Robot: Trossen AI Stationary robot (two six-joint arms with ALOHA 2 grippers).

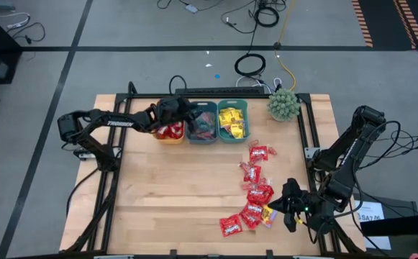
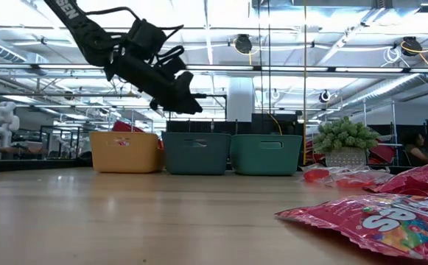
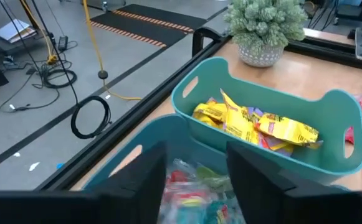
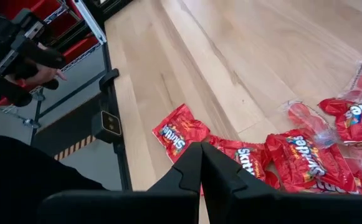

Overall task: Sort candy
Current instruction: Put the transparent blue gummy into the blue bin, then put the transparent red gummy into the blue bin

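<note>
Three bins stand in a row at the table's far side: an orange one with red packets, a blue-grey middle one with mixed small sweets, and a teal one with yellow packets. My left gripper hangs open above the middle bin, nothing between its fingers. More red candy packets and a yellow piece lie loose on the table's near right. My right gripper hovers shut over the near end of that scatter, holding nothing.
A green spiky plant in a pot stands at the far right corner, next to the teal bin. Bare wood spreads over the table's left and middle. Black frame rails run along the table's sides.
</note>
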